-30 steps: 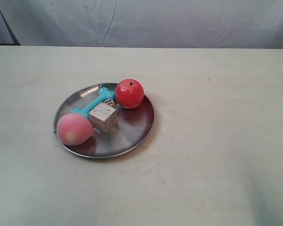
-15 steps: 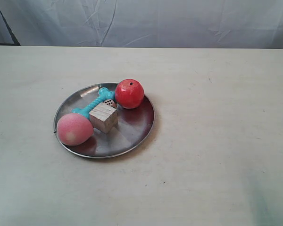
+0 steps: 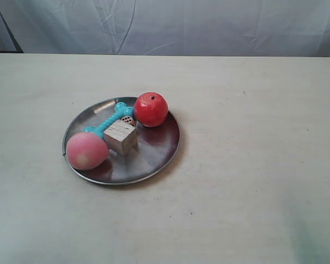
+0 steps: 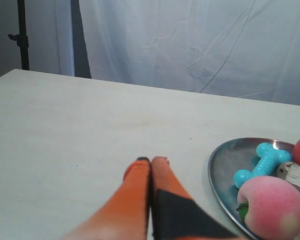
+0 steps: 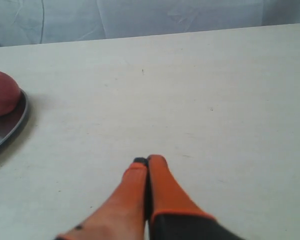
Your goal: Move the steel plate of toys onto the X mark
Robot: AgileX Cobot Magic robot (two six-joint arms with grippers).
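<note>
The steel plate [image 3: 154, 159] rests on the table left of centre. It carries a red apple [image 3: 150, 109], a pink peach [image 3: 87, 151], a teal bone [image 3: 111, 120], a wooden cube [image 3: 121, 137] and a spotted die [image 3: 128, 119]. My left gripper [image 4: 151, 161] is shut and empty, hovering over bare table beside the plate [image 4: 225, 160], with the peach [image 4: 272, 207] and bone [image 4: 262, 160] nearby. My right gripper [image 5: 147, 160] is shut and empty, well away from the plate rim [image 5: 10, 127] and apple [image 5: 1, 92]. I cannot make out the X mark. Neither gripper shows in the exterior view.
The pale table [image 3: 253, 165] stretches wide to the right of the plate. A white cloth backdrop [image 3: 181, 25] hangs behind the far edge. A dark stand [image 4: 22, 37] rises beyond one corner.
</note>
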